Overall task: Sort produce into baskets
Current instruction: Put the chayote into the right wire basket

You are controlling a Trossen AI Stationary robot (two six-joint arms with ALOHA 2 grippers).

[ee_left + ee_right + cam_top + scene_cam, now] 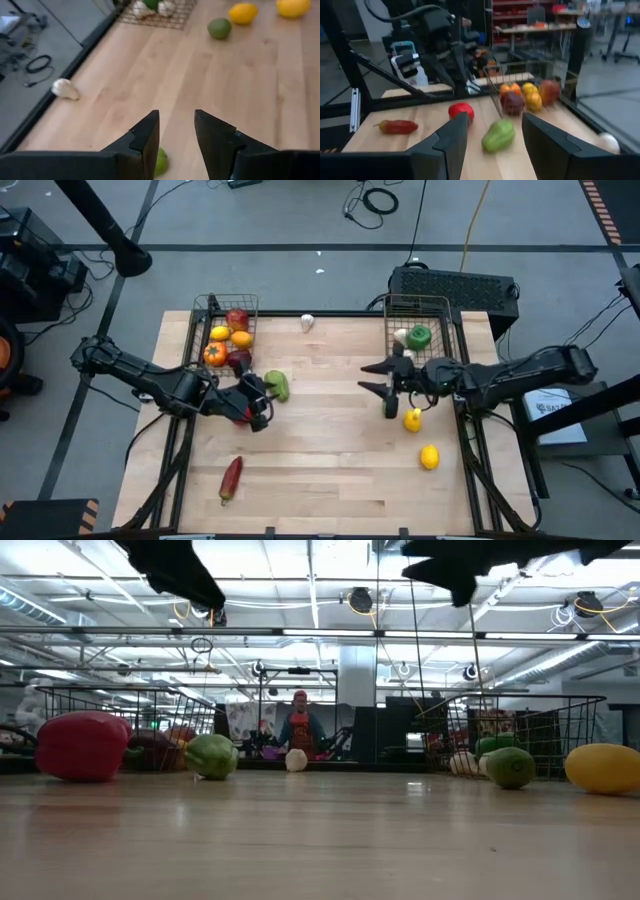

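Floor: grey flooring [300, 220] is seen around the table, crossed by dark seams and marked with orange-and-black striped tape [600, 205] at one corner.
Cables: black coiled cables [378, 200] and a yellow cord [475, 220] are laid across the floor.
Table: a light wooden tabletop [330, 450] is framed by a dark edge.
Ceiling: exposed beams and long strip lights [300, 632] are shown in the low view.
Background: shelving [520, 12] and a desk [540, 29] are visible; a person in red [300, 725] is standing far behind.
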